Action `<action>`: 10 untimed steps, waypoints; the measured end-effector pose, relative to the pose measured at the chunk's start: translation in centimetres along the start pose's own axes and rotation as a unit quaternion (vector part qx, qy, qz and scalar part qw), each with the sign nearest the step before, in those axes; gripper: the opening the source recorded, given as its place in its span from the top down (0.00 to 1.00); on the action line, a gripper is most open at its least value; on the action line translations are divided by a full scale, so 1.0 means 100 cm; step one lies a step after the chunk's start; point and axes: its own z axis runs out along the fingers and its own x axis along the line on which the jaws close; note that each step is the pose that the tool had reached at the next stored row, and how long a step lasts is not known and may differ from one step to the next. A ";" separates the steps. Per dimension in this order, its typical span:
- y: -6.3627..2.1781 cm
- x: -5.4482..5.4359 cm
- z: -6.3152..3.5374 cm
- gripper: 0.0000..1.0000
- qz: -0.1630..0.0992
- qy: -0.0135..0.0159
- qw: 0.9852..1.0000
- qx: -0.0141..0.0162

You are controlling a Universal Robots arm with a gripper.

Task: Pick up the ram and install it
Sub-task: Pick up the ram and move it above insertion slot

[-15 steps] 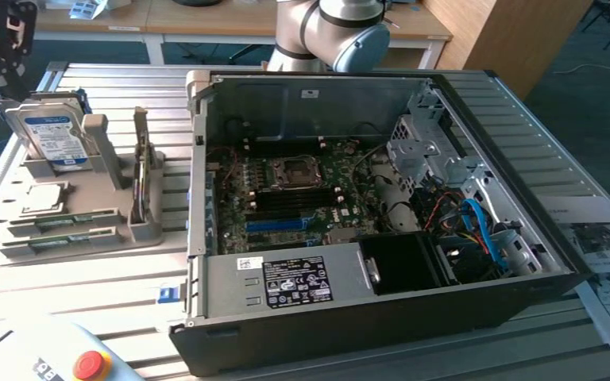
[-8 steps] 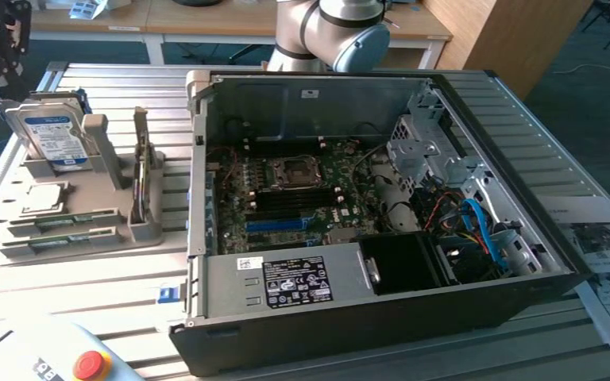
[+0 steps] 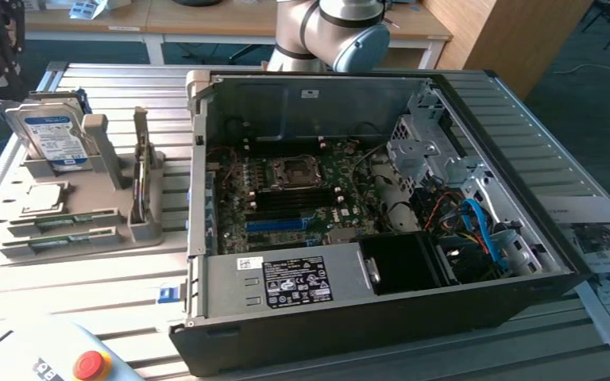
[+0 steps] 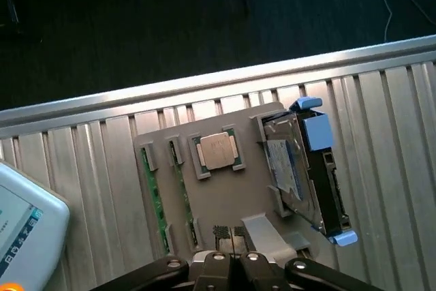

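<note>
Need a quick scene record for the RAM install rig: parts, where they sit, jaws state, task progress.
ram sticks: two, lying side by side in slots of the gray tray
processor chip: flat in its recess on the tray, next to the sticks
hard drive: standing on edge in the tray's bracket
PC case: open, motherboard exposed, on the exterior view's right of the tray
jaws: shut, holding nothing, over the tray
task state: ram not yet picked up
</note>
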 end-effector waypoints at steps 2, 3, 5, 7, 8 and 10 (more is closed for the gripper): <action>0.0000 0.000 0.0001 0.89 -0.017 0.001 1.000 0.000; 0.0000 0.000 0.0000 0.89 -0.025 0.001 1.000 -0.001; 0.0000 0.000 0.0001 0.89 -0.043 0.002 0.999 -0.001; 0.0000 0.000 0.0001 0.89 -0.059 0.003 0.998 -0.002; 0.0000 0.000 0.0001 0.89 -0.068 0.003 0.998 -0.002; 0.0000 0.000 0.0001 0.89 -0.084 0.004 0.996 -0.002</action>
